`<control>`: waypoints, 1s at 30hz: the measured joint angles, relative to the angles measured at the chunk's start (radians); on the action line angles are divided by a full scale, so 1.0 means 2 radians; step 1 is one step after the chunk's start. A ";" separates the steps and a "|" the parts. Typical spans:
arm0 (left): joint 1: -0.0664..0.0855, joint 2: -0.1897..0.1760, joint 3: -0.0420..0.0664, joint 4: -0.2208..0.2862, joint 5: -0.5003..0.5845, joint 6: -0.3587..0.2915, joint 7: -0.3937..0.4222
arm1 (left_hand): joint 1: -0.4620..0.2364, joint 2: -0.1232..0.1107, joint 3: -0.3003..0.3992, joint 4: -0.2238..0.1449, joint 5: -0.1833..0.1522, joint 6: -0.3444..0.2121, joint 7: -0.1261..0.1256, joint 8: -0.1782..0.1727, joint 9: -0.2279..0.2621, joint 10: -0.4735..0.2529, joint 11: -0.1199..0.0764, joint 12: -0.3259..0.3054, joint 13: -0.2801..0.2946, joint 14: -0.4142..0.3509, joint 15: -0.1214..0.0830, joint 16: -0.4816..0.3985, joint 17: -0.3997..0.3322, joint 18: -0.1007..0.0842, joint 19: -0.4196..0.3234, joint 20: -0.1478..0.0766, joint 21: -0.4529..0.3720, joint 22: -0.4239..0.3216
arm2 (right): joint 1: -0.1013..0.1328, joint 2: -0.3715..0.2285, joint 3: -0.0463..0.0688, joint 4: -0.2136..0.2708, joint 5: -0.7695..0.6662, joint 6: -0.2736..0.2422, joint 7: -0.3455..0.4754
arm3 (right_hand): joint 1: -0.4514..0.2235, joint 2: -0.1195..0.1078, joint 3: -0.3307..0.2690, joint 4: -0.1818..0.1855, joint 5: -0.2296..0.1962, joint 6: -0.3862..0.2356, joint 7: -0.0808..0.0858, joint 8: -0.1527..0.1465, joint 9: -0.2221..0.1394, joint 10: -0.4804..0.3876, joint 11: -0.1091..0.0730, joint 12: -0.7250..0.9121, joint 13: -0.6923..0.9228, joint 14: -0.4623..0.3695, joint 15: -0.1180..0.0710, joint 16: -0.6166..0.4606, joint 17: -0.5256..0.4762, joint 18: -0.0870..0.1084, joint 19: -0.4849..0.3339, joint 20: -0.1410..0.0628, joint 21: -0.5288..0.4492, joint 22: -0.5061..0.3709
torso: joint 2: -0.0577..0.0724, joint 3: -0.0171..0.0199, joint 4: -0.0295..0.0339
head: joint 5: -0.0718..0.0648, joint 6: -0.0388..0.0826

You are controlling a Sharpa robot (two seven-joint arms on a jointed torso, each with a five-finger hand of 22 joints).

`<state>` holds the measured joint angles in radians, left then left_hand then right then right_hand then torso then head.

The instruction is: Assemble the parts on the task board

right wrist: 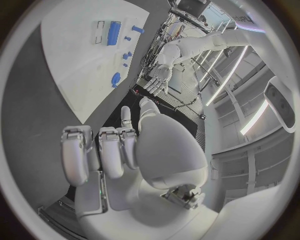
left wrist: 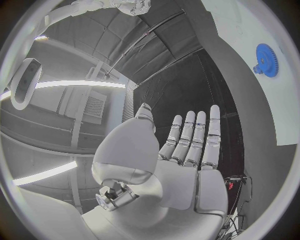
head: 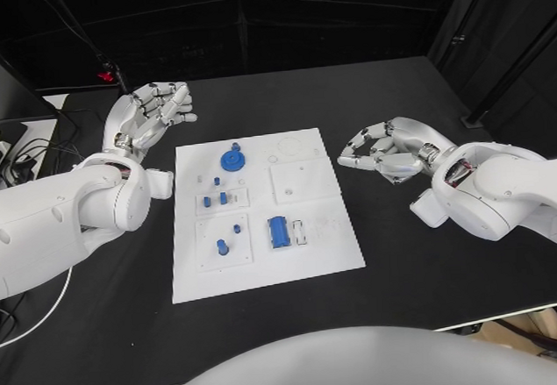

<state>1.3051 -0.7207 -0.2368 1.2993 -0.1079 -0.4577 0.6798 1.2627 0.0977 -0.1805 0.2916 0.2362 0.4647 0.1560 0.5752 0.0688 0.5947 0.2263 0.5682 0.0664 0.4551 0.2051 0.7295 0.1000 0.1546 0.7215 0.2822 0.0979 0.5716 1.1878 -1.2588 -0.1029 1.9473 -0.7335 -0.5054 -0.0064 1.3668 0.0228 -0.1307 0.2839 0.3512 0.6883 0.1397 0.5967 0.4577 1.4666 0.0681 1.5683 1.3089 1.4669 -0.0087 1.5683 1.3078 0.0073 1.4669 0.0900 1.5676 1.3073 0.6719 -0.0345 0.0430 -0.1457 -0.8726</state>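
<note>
- Left robot hand (head: 153,108): it hovers above the black desk (head: 398,282), off the board's far left corner and apart from it. The fingers are stretched out straight and spread, and nothing is in them; the left wrist view shows the same flat, released palm (left wrist: 187,150).
- Board (head: 320,251): a white rectangular plate lying flat in the middle of the desk, its long side running away from the robot, between the two hands. It carries several shallow square white fixtures.
- Gear (head: 232,159): a round blue toothed wheel with a small knob at its far edge, on the board near its far left corner; it also shows in the left wrist view (left wrist: 267,60).
- Pegs (head: 212,199): a few small blue pieces in the left-hand fixture at the board's middle, with two more (head: 222,245) in the fixture nearer the robot.
- Block (head: 278,230): an oblong blue piece on the board's near half, right of those pegs, just beside a small white slotted piece.
- Right robot hand (head: 380,149): it hangs above the desk off the board's right edge, level with its far half, not touching it. The fingers are curled in towards the palm, clenched on nothing.
</note>
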 measured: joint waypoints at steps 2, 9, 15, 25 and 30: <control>0.000 0.001 0.000 0.000 0.000 0.000 0.000 | 0.000 0.000 0.000 0.000 0.000 0.000 0.000 0.001 0.000 0.000 0.000 0.000 0.000 0.000 0.000 0.000 0.000 0.000 0.000 0.000 0.000 0.000 | 0.002 -0.013 0.000 0.000 0.006 0.001 0.006 | 0.000 0.000 -0.003 0.001 0.000 -0.003 0.003 -0.005 -0.007 0.000 0.000 0.000 0.000 0.000 0.000 0.000 0.000 0.000 -0.001 0.003 0.000 0.000 | 0.000 0.0000 0.0002 | -0.006 0.000; -0.001 0.003 0.000 -0.002 0.000 0.000 0.000 | 0.000 0.000 0.000 0.000 0.000 0.000 0.000 0.001 0.000 0.000 0.000 0.000 0.000 0.000 0.000 0.000 0.000 0.000 0.000 0.000 0.000 0.000 | 0.004 -0.056 -0.001 -0.010 0.020 0.007 0.015 | -0.009 0.004 -0.008 0.001 0.000 -0.004 0.004 -0.011 -0.022 0.000 0.004 0.000 0.000 0.000 0.004 0.000 0.000 0.000 0.000 0.007 0.000 0.000 | 0.000 -0.0001 0.0002 | -0.020 0.000; -0.002 0.004 0.000 -0.002 0.000 0.001 0.000 | 0.000 0.000 0.000 0.000 0.000 0.000 0.000 0.001 0.000 0.000 0.000 0.000 0.000 0.000 0.000 0.000 0.000 0.000 0.000 0.000 0.000 0.000 | 0.004 -0.073 -0.001 -0.025 0.023 0.014 0.011 | -0.014 0.005 -0.014 0.001 0.000 -0.006 0.006 -0.014 -0.030 -0.001 0.006 0.000 0.000 -0.002 0.005 0.000 0.000 0.000 0.000 0.007 0.000 0.000 | 0.000 -0.0001 0.0002 | -0.033 0.000; -0.002 0.003 0.000 -0.002 0.000 0.001 0.000 | 0.000 0.000 0.000 0.000 0.000 0.000 0.000 0.001 0.000 0.000 0.000 0.000 0.000 0.000 0.000 0.000 0.000 0.000 0.000 0.000 0.000 0.000 | 0.004 -0.094 -0.001 -0.057 -0.013 0.025 -0.044 | -0.016 0.003 -0.025 0.002 -0.022 0.001 0.010 -0.019 -0.045 0.000 0.007 0.000 0.000 -0.002 0.005 0.000 0.000 0.000 0.000 0.011 0.000 0.000 | 0.000 -0.0001 0.0011 | -0.055 0.000; -0.002 0.003 0.000 -0.002 0.000 0.001 0.000 | 0.000 0.000 0.000 0.000 0.000 0.000 0.000 0.001 0.000 0.000 0.000 0.000 0.000 0.000 0.000 0.000 0.000 0.000 0.000 0.000 0.000 0.000 | 0.004 -0.097 -0.002 -0.080 -0.051 0.039 -0.098 | -0.018 0.001 -0.030 0.003 -0.032 0.008 0.009 -0.020 -0.054 0.000 0.007 0.000 0.000 -0.002 0.005 0.000 0.000 0.000 0.000 0.011 0.000 0.000 | 0.000 -0.0001 0.0003 | -0.077 0.000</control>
<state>1.3012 -0.7141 -0.2368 1.2960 -0.1079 -0.4563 0.6798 1.2627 0.0977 -0.1805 0.2916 0.2362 0.4647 0.1560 0.5778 0.0688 0.5947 0.2263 0.5682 0.0665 0.4551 0.2051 0.7295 0.1002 0.1545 0.7215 0.2822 0.0978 0.5718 1.1952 -1.4534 -0.1060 1.7866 -0.8362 -0.4269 -0.2016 1.3308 0.0241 -0.1910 0.2890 0.2875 0.7051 0.1581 0.5573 0.3496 1.4668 0.0824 1.5683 1.3088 1.4632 0.0019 1.5683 1.3078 0.0073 1.4665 0.1111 1.5676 1.3073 0.6724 -0.0348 0.0435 -0.2990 -0.8726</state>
